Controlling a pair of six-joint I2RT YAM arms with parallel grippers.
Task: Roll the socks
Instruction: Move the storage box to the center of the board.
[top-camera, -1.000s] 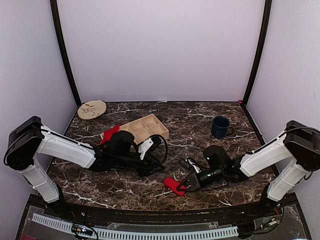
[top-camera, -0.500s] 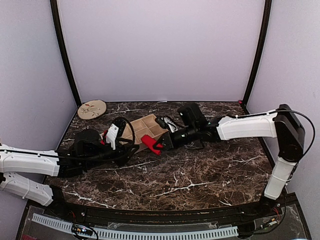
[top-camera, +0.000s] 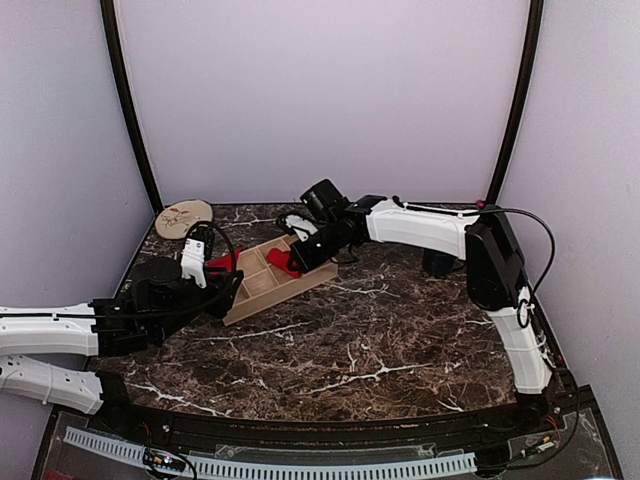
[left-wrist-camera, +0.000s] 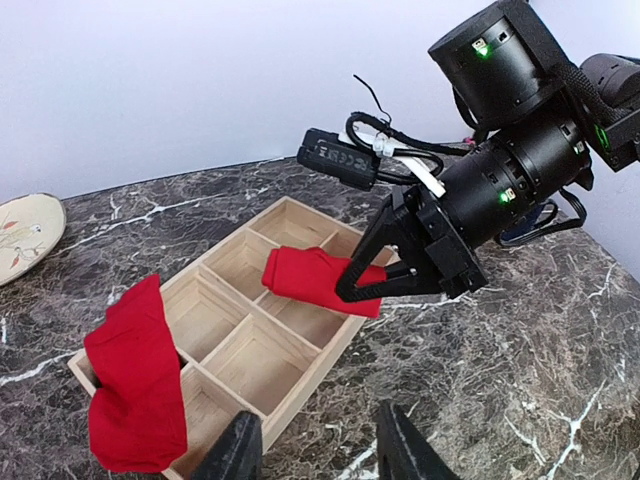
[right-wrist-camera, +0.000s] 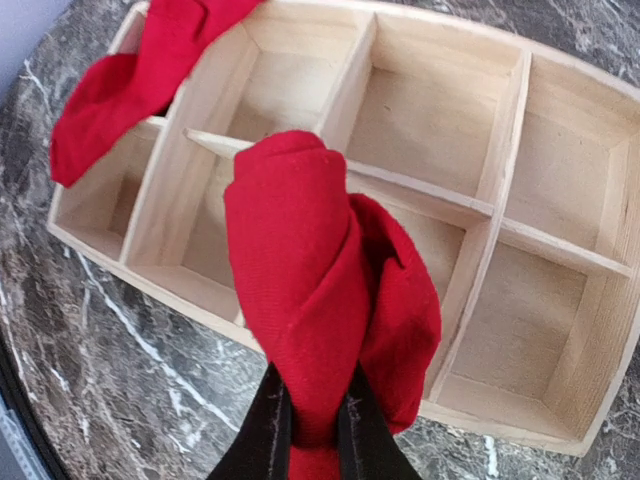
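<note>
Reading across the marble bench (top-camera: 400, 340) from the left:

- Decorated plate (top-camera: 184, 218) lies flat at the far left corner, well apart from everything else.
- Left gripper (left-wrist-camera: 318, 440) is raised well above the bench, just beside the near left end of the tray. Fingers apart, bare marble between them, nothing held.
- Loose red sock (left-wrist-camera: 135, 385), unrolled, is draped over the left end of the wooden divider tray (right-wrist-camera: 500, 140). Part lies in the end compartments and part spills over the rim.
- The tray sits at an angle on the bench, and its other compartments show bare wood.
- Rolled red sock (right-wrist-camera: 300, 270), a compact bundle, hangs over the tray's middle compartments. Cannot tell whether it touches the dividers below.
- Right gripper (right-wrist-camera: 312, 430) reaches in from the far right side. Fingers are clamped together on the lower end of the roll, with the cloth bulging out beyond them.
- Dark blue mug (top-camera: 436, 264) stands on the right of the bench, mostly hidden behind the right arm.
</note>
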